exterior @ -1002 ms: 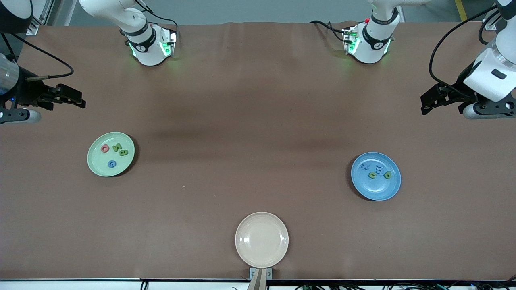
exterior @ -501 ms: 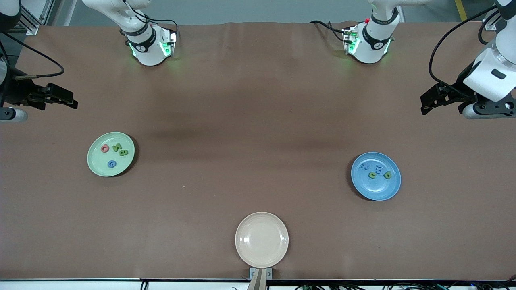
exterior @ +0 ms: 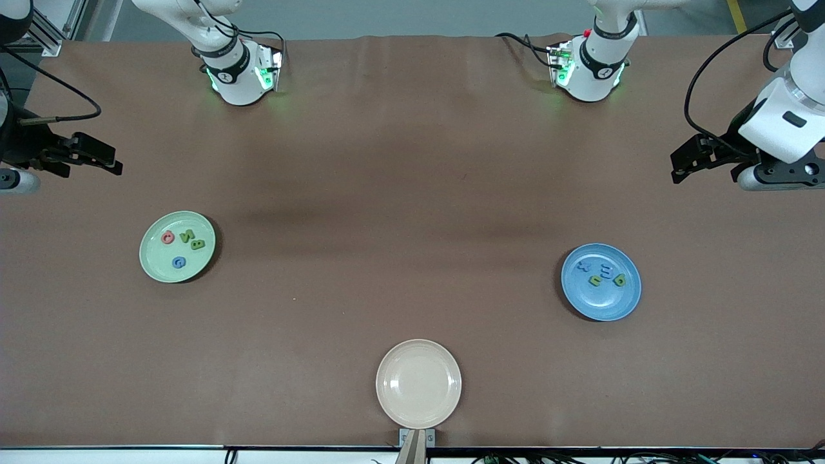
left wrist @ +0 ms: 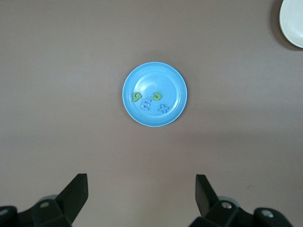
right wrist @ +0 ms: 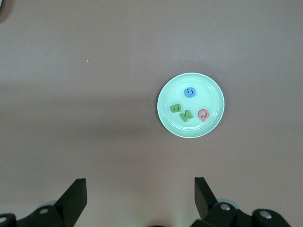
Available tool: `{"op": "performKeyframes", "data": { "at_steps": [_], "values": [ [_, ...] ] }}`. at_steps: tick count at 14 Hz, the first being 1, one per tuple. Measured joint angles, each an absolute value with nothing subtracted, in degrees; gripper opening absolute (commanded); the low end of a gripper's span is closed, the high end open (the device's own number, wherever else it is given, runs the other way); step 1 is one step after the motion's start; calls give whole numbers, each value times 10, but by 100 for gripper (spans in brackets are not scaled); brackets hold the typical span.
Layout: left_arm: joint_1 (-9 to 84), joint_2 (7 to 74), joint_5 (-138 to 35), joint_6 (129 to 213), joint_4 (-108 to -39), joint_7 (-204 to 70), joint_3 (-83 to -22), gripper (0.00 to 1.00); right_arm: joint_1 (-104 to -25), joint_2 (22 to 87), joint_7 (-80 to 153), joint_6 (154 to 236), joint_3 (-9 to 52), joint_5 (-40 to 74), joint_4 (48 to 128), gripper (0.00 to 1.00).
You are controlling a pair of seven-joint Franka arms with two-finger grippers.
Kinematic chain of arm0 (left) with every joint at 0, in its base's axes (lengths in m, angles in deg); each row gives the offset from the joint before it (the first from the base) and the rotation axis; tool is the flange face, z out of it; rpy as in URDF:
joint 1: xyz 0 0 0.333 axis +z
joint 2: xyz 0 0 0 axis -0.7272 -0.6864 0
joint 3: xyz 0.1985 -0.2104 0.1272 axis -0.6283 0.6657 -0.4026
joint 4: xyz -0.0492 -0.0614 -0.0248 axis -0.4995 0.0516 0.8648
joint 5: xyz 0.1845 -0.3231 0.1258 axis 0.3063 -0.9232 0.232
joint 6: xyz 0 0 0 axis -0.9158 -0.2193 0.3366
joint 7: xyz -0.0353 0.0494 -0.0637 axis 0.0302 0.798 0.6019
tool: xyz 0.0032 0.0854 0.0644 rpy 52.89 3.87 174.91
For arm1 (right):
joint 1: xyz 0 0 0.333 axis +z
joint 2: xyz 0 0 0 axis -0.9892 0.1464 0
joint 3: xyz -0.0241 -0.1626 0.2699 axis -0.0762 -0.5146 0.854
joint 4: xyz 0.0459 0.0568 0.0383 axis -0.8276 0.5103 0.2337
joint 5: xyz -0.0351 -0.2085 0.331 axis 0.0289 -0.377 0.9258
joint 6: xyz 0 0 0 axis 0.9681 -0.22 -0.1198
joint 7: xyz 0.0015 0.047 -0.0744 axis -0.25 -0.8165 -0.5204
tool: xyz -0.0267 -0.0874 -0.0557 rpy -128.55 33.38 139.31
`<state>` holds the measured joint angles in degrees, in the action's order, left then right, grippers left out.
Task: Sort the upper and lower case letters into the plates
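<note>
The pale green plate (exterior: 151,270) toward the right arm's end holds several letters, among them a red one (exterior: 167,237), a green B (exterior: 198,244) and a blue G (exterior: 178,262). The blue plate (exterior: 602,303) toward the left arm's end holds several too, such as a blue x (exterior: 585,264) and a green b (exterior: 619,280). My right gripper (exterior: 118,163) hangs open and empty over the table's end, high above the green plate (right wrist: 210,94). My left gripper (exterior: 674,169) hangs open and empty at the other end, with the blue plate (left wrist: 156,75) far below it.
A cream-beige plate (exterior: 418,384) with nothing on it sits at the table edge nearest the front camera, midway between the two ends. Both arm bases stand along the edge farthest from that camera. Brown cloth covers the table.
My right gripper has drawn a little farther out toward its end of the table. The left arm, the plates and the letters have hardly moved.
</note>
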<state>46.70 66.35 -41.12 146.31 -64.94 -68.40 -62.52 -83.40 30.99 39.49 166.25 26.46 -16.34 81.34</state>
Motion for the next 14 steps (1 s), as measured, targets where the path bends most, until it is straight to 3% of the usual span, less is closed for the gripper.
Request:
{"op": "performKeyframes", "data": {
  "at_steps": [8,14],
  "values": [
    [467,664,-411,1463,-649,-684,-625,100,-855,308,395,1673,263,-165,750,100],
    [469,665,-411,1463,-642,-679,-626,100,-866,308,395,1672,265,-165,744,100]
  ]
}}
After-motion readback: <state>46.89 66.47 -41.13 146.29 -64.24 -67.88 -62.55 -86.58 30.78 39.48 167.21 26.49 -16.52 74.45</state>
